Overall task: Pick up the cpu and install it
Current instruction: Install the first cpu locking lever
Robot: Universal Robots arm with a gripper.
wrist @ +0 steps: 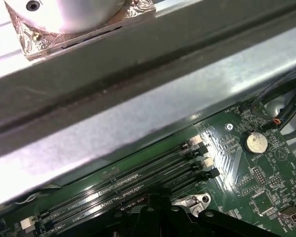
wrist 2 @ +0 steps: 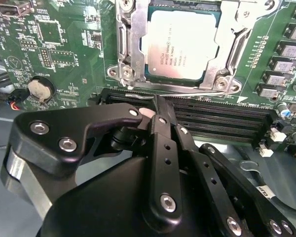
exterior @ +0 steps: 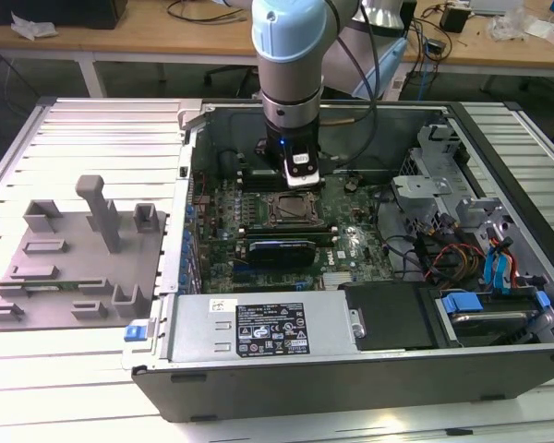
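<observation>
One cpu [wrist 2: 180,47] flat inside the socket frame [wrist 2: 126,37]

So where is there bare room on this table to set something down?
Bare slatted table lies between the grey fixture tray and the table's far edge, and again in front of that tray. Inside the computer case, around the cpu near the gripper, it is crowded.

Bright even room light, white glare on the case wall [wrist: 153,118], soft shadows across the motherboard [wrist 2: 64,44]
</observation>
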